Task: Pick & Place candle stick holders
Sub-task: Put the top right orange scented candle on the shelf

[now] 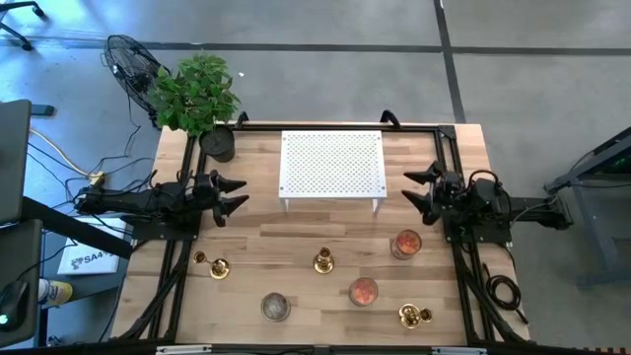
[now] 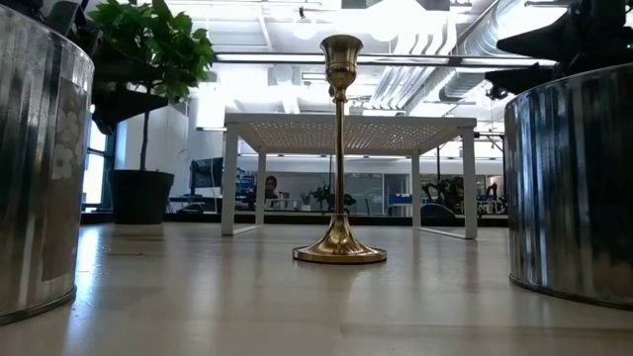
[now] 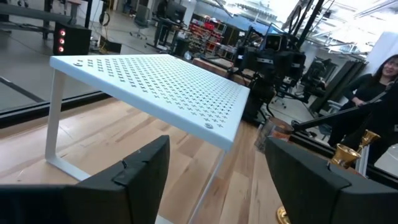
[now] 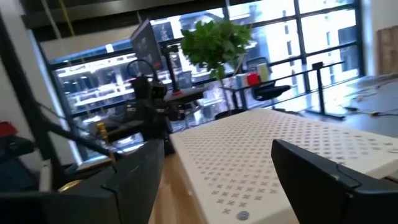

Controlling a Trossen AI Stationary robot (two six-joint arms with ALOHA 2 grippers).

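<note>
Three gold candle stick holders are on the near half of the table: one on its side at the left [image 1: 218, 266], one upright in the middle [image 1: 323, 261], one on its side at the near right [image 1: 414, 316]. The low view shows a tall one [image 2: 339, 148] standing in front of the white shelf. My left gripper [image 1: 240, 192] hovers open beside the shelf's left end, holding nothing. My right gripper [image 1: 409, 187] hovers open beside the shelf's right end, also holding nothing. Both point level toward the shelf, well away from the holders.
A white perforated shelf [image 1: 331, 164] stands on thin legs at the far middle. Two glass jars with orange candles [image 1: 405, 244] [image 1: 363, 292] and a grey tin [image 1: 275, 307] sit among the holders. A potted plant [image 1: 197, 94] is at the far left corner. A person [image 3: 379, 74] shows beyond the table.
</note>
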